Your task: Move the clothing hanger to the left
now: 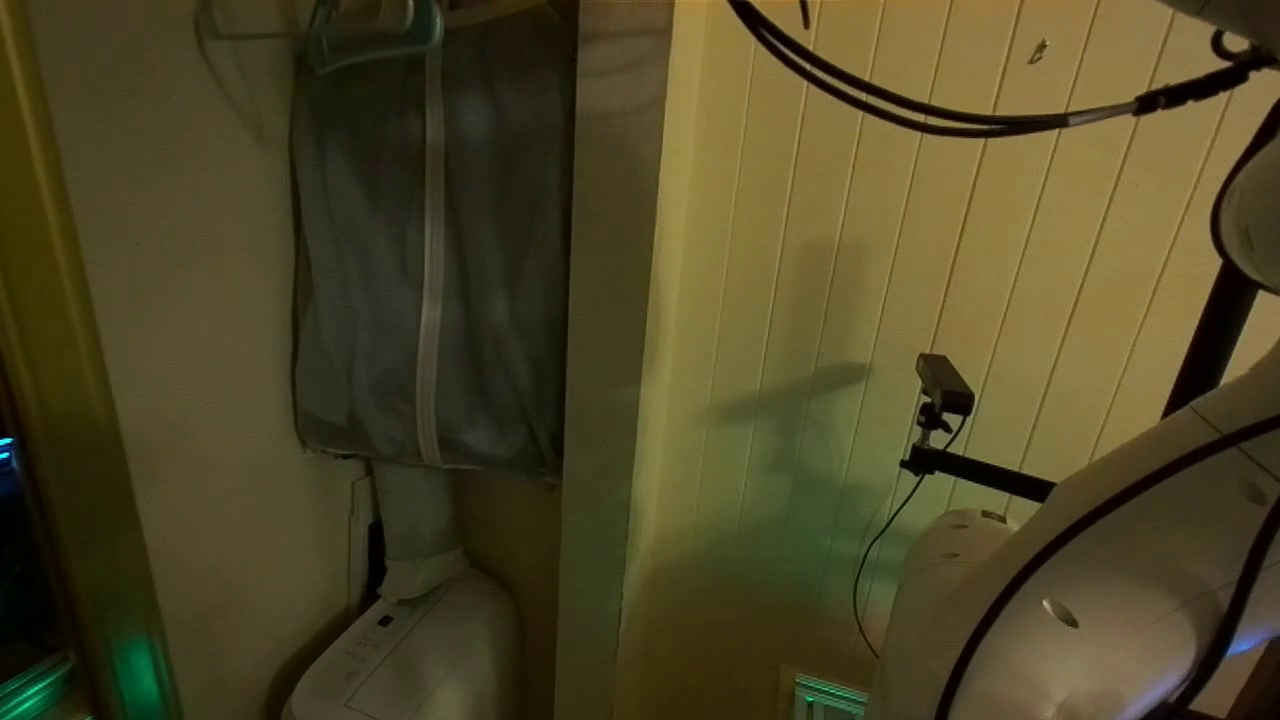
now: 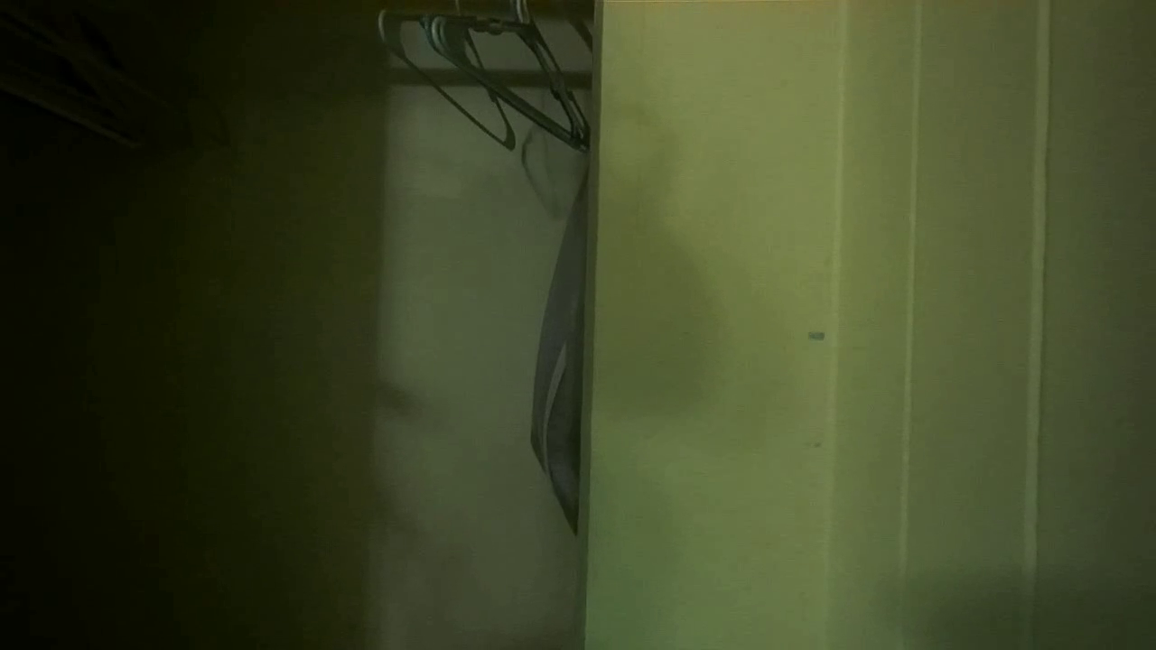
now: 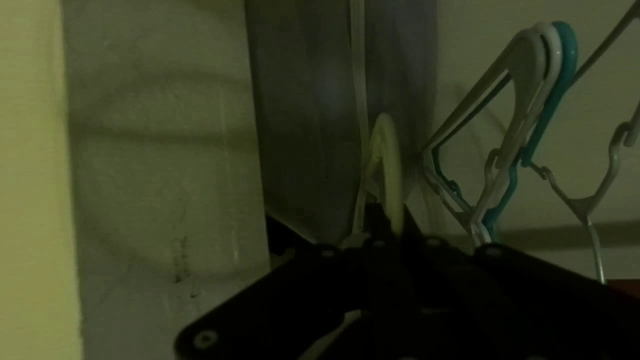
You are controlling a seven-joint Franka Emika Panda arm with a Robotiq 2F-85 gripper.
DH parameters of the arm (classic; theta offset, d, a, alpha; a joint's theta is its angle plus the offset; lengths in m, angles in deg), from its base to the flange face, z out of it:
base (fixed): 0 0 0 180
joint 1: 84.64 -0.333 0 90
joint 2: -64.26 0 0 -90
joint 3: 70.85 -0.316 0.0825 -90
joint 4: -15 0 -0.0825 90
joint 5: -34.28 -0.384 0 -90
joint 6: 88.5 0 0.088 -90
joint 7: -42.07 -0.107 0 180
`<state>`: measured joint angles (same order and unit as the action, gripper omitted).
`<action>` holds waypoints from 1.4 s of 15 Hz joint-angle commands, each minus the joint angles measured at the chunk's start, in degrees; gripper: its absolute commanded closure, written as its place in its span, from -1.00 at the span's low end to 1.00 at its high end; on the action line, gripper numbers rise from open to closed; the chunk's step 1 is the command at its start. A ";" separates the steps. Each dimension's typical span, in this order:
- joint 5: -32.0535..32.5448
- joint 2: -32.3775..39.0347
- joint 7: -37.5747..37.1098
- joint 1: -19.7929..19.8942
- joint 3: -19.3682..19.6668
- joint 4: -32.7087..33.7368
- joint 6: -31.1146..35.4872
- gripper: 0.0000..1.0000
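Clothing hanger (image 3: 393, 185), pale and pinched between the fingers (image 3: 375, 218), is inside the closet (image 2: 452, 289), where the wrist view shows, left to right, a grey garment bag (image 3: 310, 100) behind it, contents hidden, then white hangers (image 3: 534, 57) and a teal hanger (image 3: 568, 50).

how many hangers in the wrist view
5: a pale hanger in the gripper; right of it in the picture a grey hanger, white hanger and teal hanger bunched together; a thin hanger at the far right. More may be hidden.
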<state>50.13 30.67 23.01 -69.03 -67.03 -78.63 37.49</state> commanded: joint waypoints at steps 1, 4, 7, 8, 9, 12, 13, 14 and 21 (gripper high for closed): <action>-2.38 -6.10 4.65 -1.27 1.63 -1.54 -5.24 0.97; -6.53 -8.97 11.25 -5.13 3.50 -0.40 -13.87 0.97; -11.15 -10.74 15.10 -8.75 5.35 0.79 -22.50 0.97; -12.73 -11.25 16.22 -10.12 6.00 0.99 -24.29 0.97; -14.06 -11.59 17.07 -11.13 6.47 1.42 -26.17 0.97; -14.56 -12.33 19.69 -12.24 6.84 3.03 -30.70 0.97; -14.72 -12.39 20.47 -12.72 7.01 3.89 -32.56 0.97; -14.38 -12.42 21.32 -12.81 6.94 4.67 -34.43 0.97; -13.72 -11.49 24.72 -13.34 7.03 9.27 -46.21 0.97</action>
<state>37.37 18.02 45.72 -81.07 -60.66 -73.04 -3.15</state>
